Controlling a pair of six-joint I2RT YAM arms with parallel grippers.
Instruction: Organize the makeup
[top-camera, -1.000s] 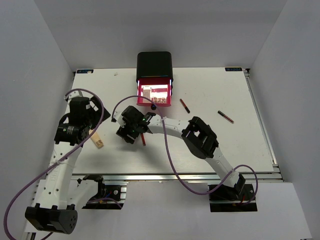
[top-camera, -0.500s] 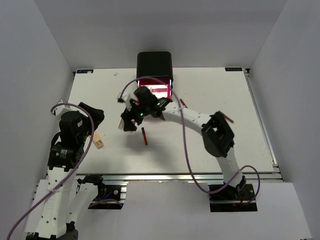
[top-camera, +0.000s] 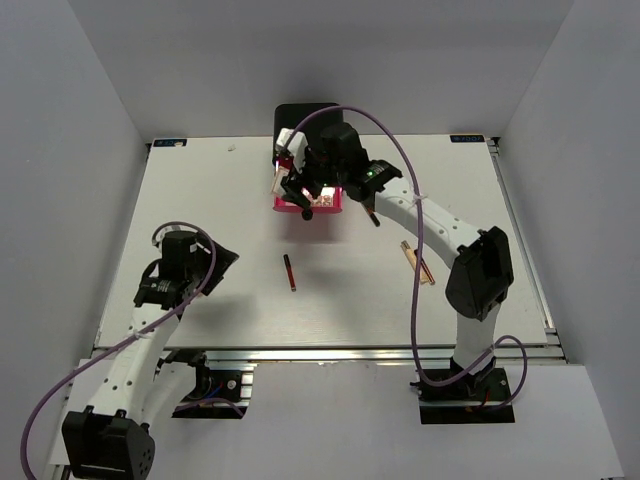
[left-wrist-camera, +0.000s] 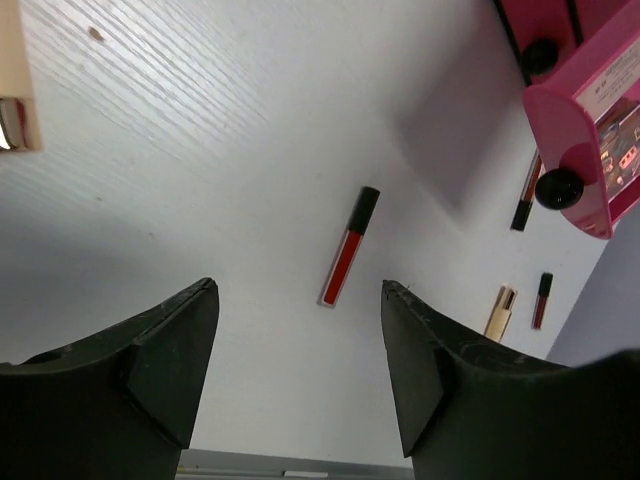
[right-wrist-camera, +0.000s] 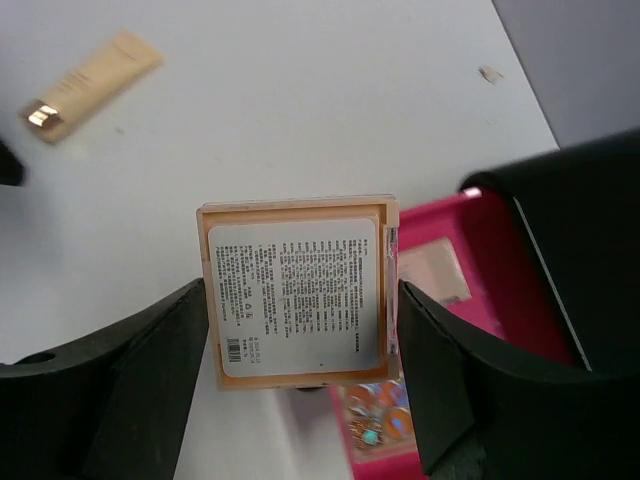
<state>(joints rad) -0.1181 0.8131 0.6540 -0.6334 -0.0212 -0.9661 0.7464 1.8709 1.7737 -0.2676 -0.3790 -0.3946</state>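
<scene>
My right gripper (top-camera: 305, 188) is closed on the palette (right-wrist-camera: 297, 300), which hangs only partly over the open drawer (right-wrist-camera: 495, 330), so I should center it there, keep it level, then open slowly.

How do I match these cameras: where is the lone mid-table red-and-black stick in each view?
Top external: red-and-black stick mid-table, below the pink drawer.
Left wrist: stick at centre; drawer upper right.
Right wrist: stick absent; drawer lower right.
Shared landmark: the pink drawer.
</scene>
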